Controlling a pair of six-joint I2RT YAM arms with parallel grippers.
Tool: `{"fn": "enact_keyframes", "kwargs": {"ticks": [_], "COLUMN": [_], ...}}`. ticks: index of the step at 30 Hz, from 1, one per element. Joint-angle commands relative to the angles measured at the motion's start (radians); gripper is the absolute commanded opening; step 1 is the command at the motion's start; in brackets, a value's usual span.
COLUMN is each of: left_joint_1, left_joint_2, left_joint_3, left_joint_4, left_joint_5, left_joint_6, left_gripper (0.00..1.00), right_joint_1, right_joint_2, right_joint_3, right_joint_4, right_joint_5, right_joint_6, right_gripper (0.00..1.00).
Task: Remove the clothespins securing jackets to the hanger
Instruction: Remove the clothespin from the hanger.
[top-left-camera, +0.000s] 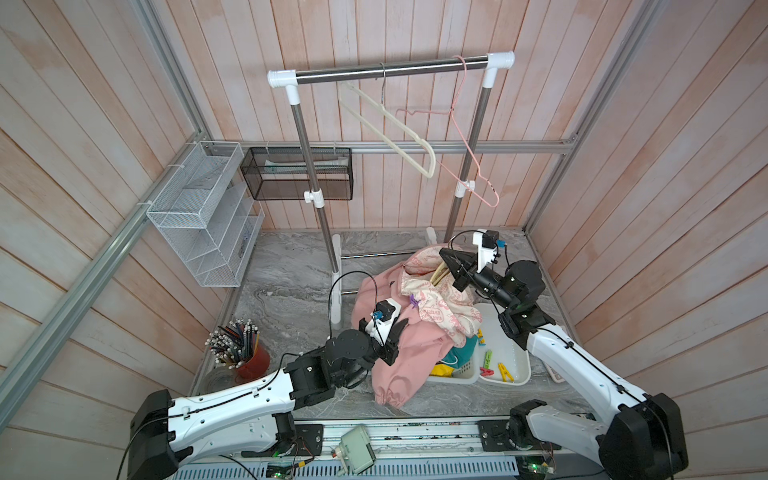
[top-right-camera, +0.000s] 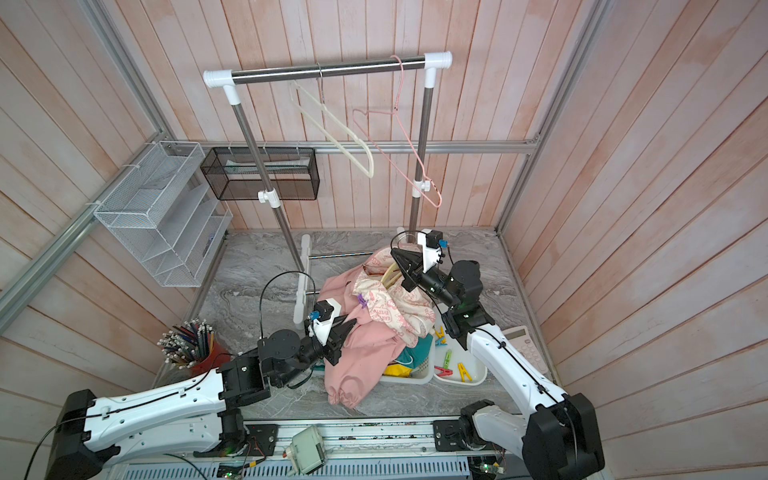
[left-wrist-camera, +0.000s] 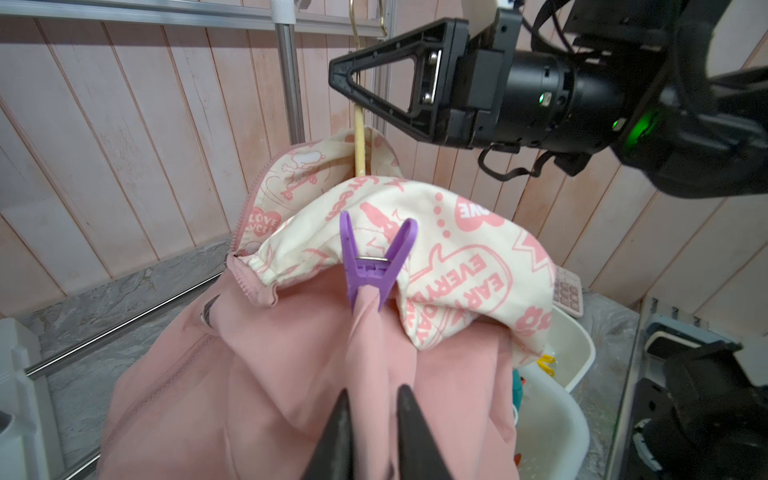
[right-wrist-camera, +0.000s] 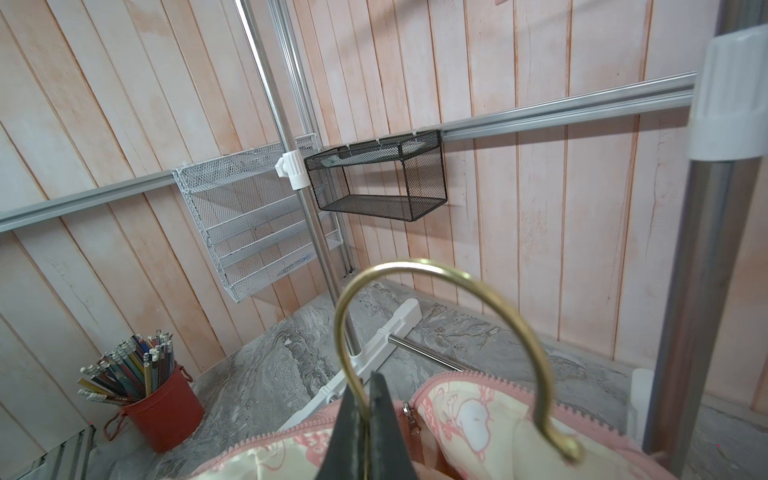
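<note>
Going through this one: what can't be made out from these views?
The hanger: its shoulders sit inside the pink jacket, left wrist view.
The other jackets: only teal and yellow scraps show beneath the pink one, in a top view.
More clips besides the purple clothespin: folds of printed lining may cover them.
The left gripper: fingers cut off by its wrist view's lower edge.

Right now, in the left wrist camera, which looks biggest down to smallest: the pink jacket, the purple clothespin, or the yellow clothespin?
1. pink jacket, by far.
2. purple clothespin, clipped on it, close up.
3. yellow clothespin, partly hidden in the white tub; it is farther away, so both clothespins may really match.
</note>
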Motion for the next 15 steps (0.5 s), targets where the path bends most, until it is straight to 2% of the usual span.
{"fn": "enact_keyframes", "kwargs": {"ticks": [1, 3, 6, 9, 15], "left_joint_1": [0.003, 0.004, 0.011, 0.044, 0.144], "left_joint_2": [-0.031, -0.053, -0.081, -0.066, 0.040], "left_joint_3": [0.043, 0.055, 0.078, 0.119, 0.202], "left_joint_4": [0.028, 0.011, -0.008, -0.031, -0.083], "left_joint_5": [0.020, 0.011, 0.011, 0.049, 0.217], "left_joint_6": [-0.017, -0.011, 0.007, 0.019, -0.026], "left_gripper": [0.60, 0.73, 0.79, 0.78, 0.71], "right_joint_1": [0.008, 0.008, 0.011, 0.020, 0.026], "right_joint_2": [0.007, 0.008, 0.012, 0.017, 0.023], "right_joint_3": [0.038, 0.045, 0.051, 0.053, 0.063], "right_joint_4": [-0.030, -0.047, -0.063, -0.064, -0.061], "right_joint_5": [0.005, 0.013, 0.020, 0.022, 0.027], "right_joint_6": [0.001, -0.005, -0.017, -0.025, -0.017], "right_gripper": [0.00, 0.00, 0.00, 0.00, 0.00]}}
